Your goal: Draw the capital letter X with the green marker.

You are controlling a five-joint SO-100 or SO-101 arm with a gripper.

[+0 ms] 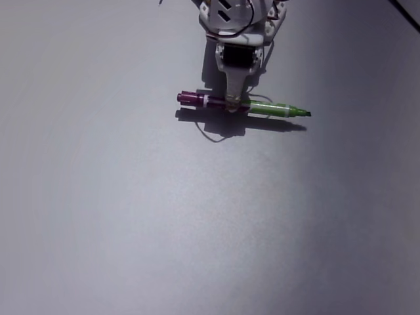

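A marker (262, 107) with a green front half and a purple rear half lies nearly level in the upper middle of the fixed view, its dark tip pointing right. My gripper (233, 104) comes down from the top edge and is closed around the marker's middle, where purple meets green. The marker casts a shadow just below itself on the white surface (197, 216), so it seems to hover slightly above it. No drawn line shows on the surface.
A dark strip (407, 13) crosses the top right corner, marking the surface's edge. The arm's white body (239, 20) fills the top centre.
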